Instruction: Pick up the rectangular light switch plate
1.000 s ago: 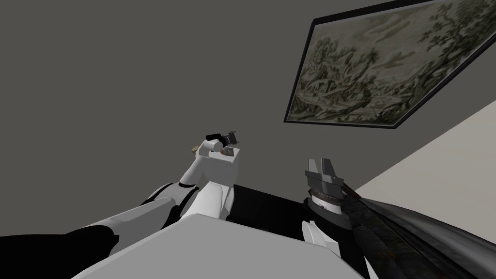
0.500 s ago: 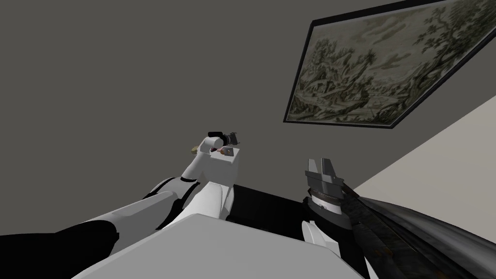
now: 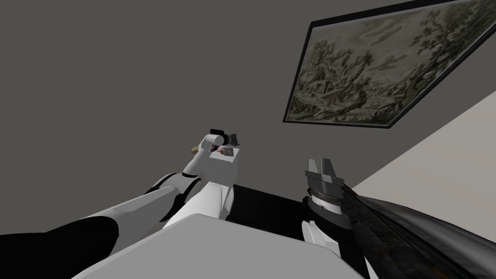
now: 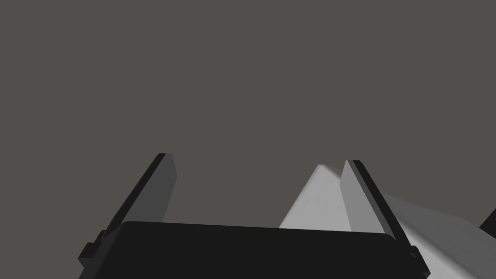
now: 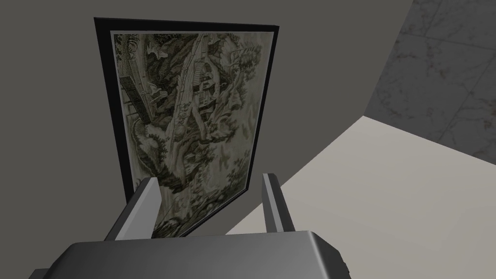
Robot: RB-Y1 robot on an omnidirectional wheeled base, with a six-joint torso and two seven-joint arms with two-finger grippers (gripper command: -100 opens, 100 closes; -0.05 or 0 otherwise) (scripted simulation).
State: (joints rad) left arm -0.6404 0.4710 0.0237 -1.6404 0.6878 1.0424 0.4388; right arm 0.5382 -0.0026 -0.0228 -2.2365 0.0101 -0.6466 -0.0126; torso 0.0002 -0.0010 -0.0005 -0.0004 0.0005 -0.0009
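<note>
While the left gripper (image 4: 259,162) is hovering, fingers apart, at the top of the white block (image 3: 224,169), where the switch plate (image 3: 225,151), seemingly that small grey piece, is lying, it's risking nudging it off the edge, and the right gripper (image 5: 210,181) is idling aside, fingers apart.

Dark grey wall (image 3: 121,72) closes whole front. Stretch ahead of left claw (image 4: 258,159) is flat and bare; blades apart, gap between them free. To left of this claw, wall goes on plain: wide room for sideways pass. On right side, framed picture (image 3: 382,68) hangs on same wall, well apart from left claw; black frame makes edge there. Right claw (image 3: 319,163), blades apart, is off wall on picture's side, free air around it. Pale surface (image 3: 450,160) meets wall beyond picture.
</note>
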